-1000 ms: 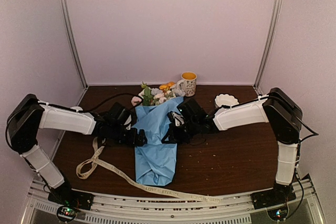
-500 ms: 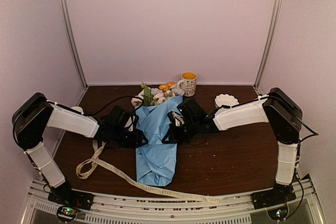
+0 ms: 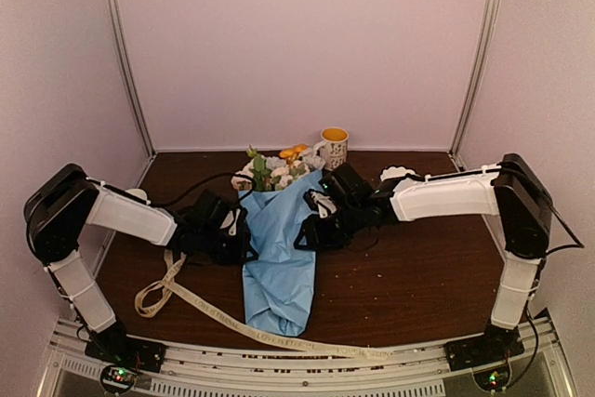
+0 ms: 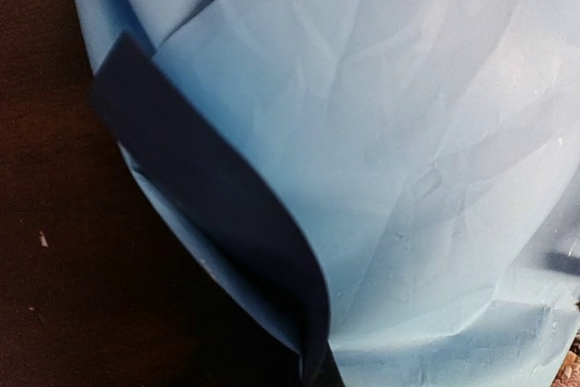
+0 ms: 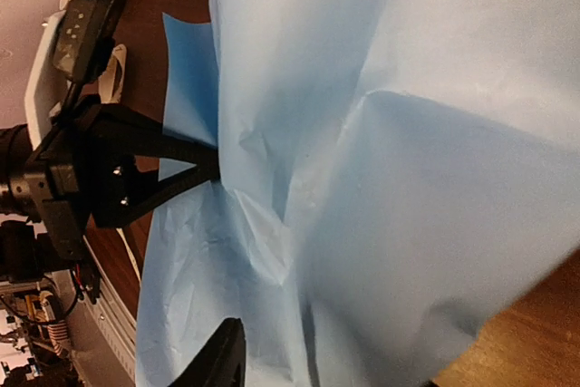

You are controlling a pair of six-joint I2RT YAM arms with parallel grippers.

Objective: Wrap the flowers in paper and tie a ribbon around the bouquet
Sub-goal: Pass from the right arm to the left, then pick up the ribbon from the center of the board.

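The bouquet lies in the middle of the table: flowers (image 3: 274, 166) at the far end, wrapped in a cone of light blue paper (image 3: 279, 253). My left gripper (image 3: 244, 246) is shut on the paper's left edge; the right wrist view shows its tips (image 5: 210, 165) pinching it. In the left wrist view the paper (image 4: 390, 133) fills the frame, its navy underside (image 4: 208, 197) curling down toward my hidden jaws. My right gripper (image 3: 311, 230) is at the cone's right side, jaws apart. One finger (image 5: 222, 360) shows; a paper flap (image 5: 408, 224) covers the other. The ribbon (image 3: 186, 293) loops at the front left.
An orange-rimmed mug (image 3: 333, 147) stands at the back, just right of the flowers. A white dish (image 3: 398, 174) sits behind my right arm. The ribbon's tail (image 3: 316, 346) runs along the table's front edge.
My left gripper has shut on the paper's left edge. My right gripper has let go of the paper and opened, and its arm has risen slightly. The flowers shifted a little.
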